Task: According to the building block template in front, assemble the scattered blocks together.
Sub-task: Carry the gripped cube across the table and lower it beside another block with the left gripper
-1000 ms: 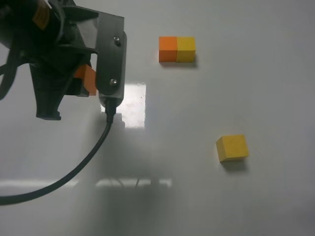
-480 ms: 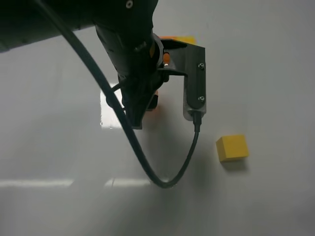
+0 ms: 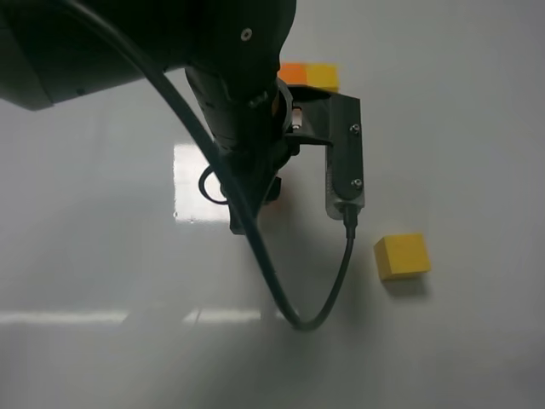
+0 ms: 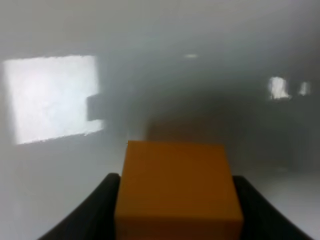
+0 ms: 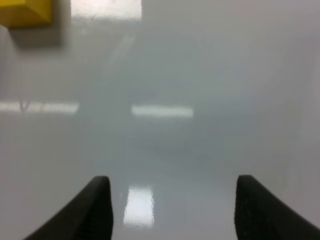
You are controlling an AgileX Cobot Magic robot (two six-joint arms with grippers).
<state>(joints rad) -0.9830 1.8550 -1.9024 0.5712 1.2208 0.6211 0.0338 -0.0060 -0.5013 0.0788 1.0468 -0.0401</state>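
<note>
the left gripper (image 4: 176, 222) is pinching the orange cube (image 4: 176, 180), a dark finger pressed against each of two opposite sides, and the cube seems to hang a little above the glossy worktop (image 3: 477, 170). in the high view the arm hides the cube almost entirely. the yellow cube (image 3: 402, 256) rests alone on the worktop, to the right of that gripper and towards the near edge, apart from it with bare surface between. the template (image 3: 308, 76), half covered by the arm, lies at the far side with its long axis running left to right, orange on the left, yellow on the right. so the orange cube probably has to come in against the yellow cube's left face. the yellow cube looks turned slightly off the template's line, so the faces may not meet flush. both cubes are plain, matte and sharp-edged. the right gripper (image 5: 175, 210) is spread and empty, with the yellow cube far ahead in its view; it is outside the high view.
</note>
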